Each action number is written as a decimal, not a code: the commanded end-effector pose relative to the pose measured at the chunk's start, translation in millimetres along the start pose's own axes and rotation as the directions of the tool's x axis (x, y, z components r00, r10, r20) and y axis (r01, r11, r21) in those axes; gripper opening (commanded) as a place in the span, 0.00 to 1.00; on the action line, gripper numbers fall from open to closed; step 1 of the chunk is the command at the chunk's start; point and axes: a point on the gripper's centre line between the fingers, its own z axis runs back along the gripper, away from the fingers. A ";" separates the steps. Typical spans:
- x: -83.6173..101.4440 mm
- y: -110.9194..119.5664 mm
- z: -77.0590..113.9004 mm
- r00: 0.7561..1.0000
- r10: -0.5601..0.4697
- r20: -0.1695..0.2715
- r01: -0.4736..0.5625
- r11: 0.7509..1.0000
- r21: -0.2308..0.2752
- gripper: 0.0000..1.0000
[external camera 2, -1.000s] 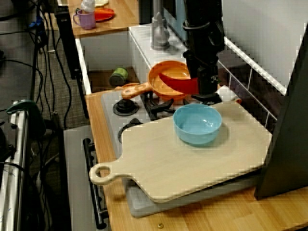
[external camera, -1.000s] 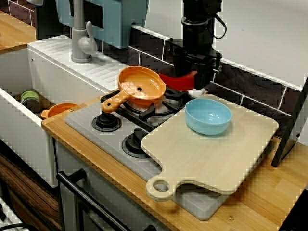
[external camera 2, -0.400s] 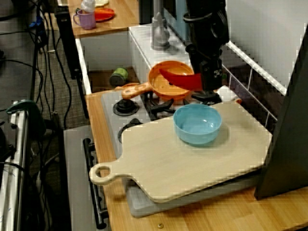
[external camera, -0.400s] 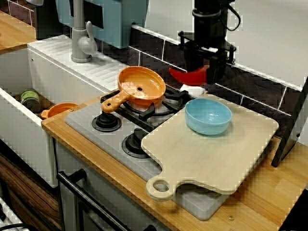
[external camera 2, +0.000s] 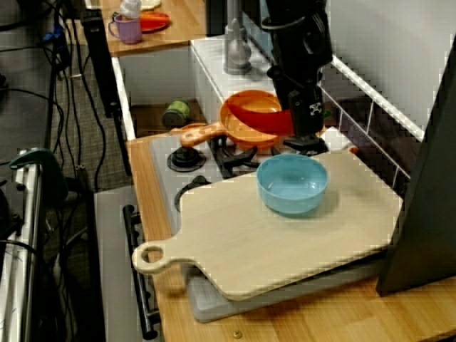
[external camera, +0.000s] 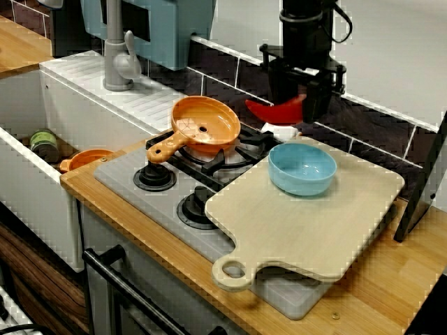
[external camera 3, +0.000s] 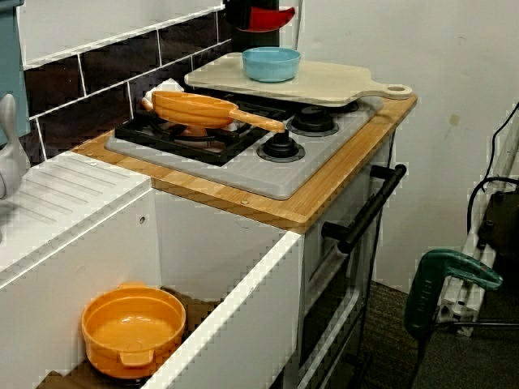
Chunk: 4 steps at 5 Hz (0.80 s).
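Note:
My black gripper [external camera: 302, 105] hangs above the back right of the stove, shut on one end of a curved red piece [external camera: 274, 110] that sticks out to the left. That red piece [external camera 2: 258, 118] floats over the rim of the orange pan [external camera: 206, 125] in the view from the stove's end. Just in front of the gripper, a light blue bowl [external camera: 302, 167] stands on the wooden cutting board [external camera: 314, 227]. Seen from the sink side, the gripper [external camera 3: 251, 12] and the red piece [external camera 3: 269, 18] are cut off at the top edge, behind the bowl [external camera 3: 271, 63].
A small white thing [external camera: 281, 130] lies on the hob under the gripper. The board overlaps the grey stove [external camera: 133, 188]. The sink at the left holds an orange pot [external camera 3: 134, 328] and a green can [external camera: 43, 143]. A grey faucet [external camera: 119, 52] stands behind it. A dark panel [external camera 2: 424, 206] leans at the right.
The gripper has lifted the red piece up and slightly right, away from the hob. Over the last half second it barely moved.

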 end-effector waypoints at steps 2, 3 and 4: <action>1.5 -15.3 5.1 0.998 -0.026 0.057 0.025 1.000 0.013 0.00; 2.1 -17.4 -2.7 0.998 -0.029 0.051 0.028 0.999 0.021 0.00; 2.2 -19.3 -5.4 0.998 -0.032 0.048 0.031 0.999 0.024 0.00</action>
